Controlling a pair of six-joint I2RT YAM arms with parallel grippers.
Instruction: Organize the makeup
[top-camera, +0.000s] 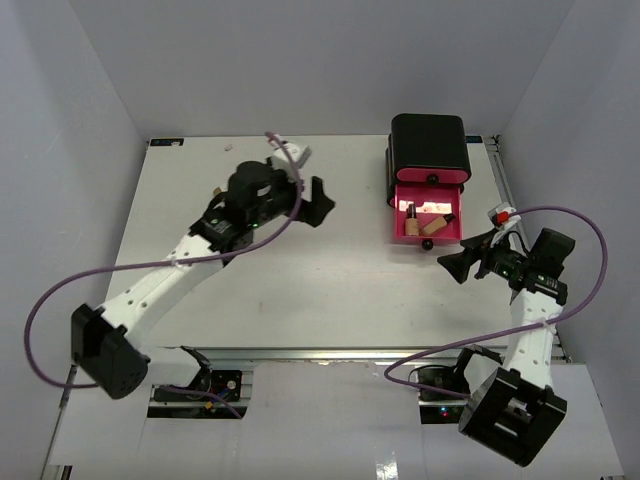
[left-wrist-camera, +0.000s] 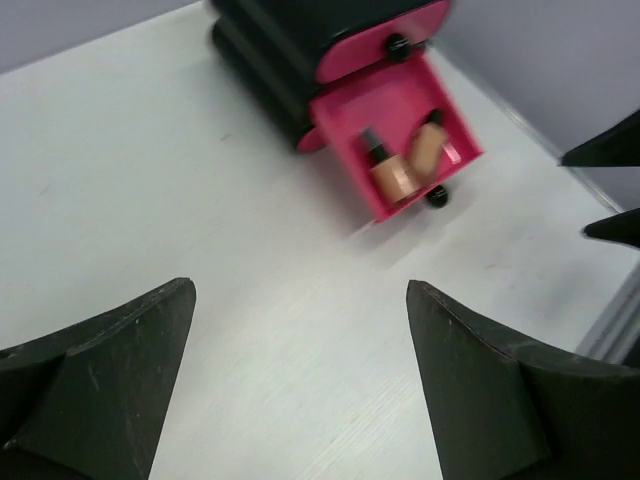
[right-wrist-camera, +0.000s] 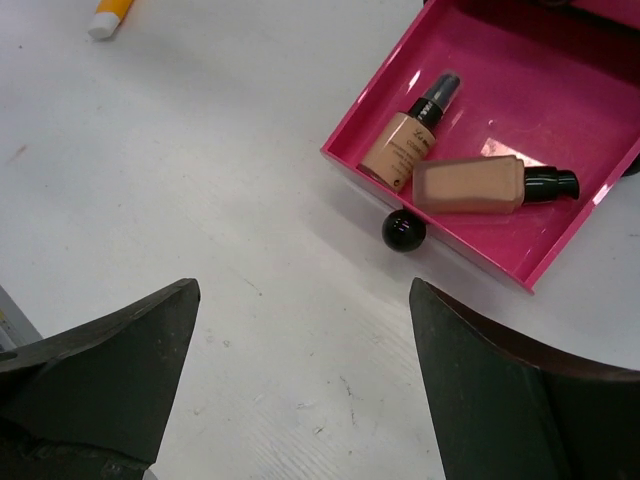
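Note:
Two tan makeup bottles with black caps lie side by side in the open pink drawer (top-camera: 450, 200) (left-wrist-camera: 350, 110) (right-wrist-camera: 530, 90): a round one (right-wrist-camera: 415, 135) (left-wrist-camera: 385, 170) (top-camera: 411, 222) and a flat rectangular one (right-wrist-camera: 470, 185) (left-wrist-camera: 428, 145) (top-camera: 433, 224). An orange tube with a white cap (right-wrist-camera: 108, 15) lies on the table, far from the drawer. My left gripper (top-camera: 324, 203) (left-wrist-camera: 298, 290) is open and empty above the table's middle, left of the drawer. My right gripper (top-camera: 455, 255) (right-wrist-camera: 302, 288) stands open and empty just in front of the drawer.
The drawer belongs to a black box (top-camera: 430, 145) (left-wrist-camera: 290, 40) at the table's back right, and its black knob (right-wrist-camera: 404, 231) sticks out toward my right gripper. The left arm lies over the table's left part. The table's right rail (top-camera: 505, 180) runs beside the box.

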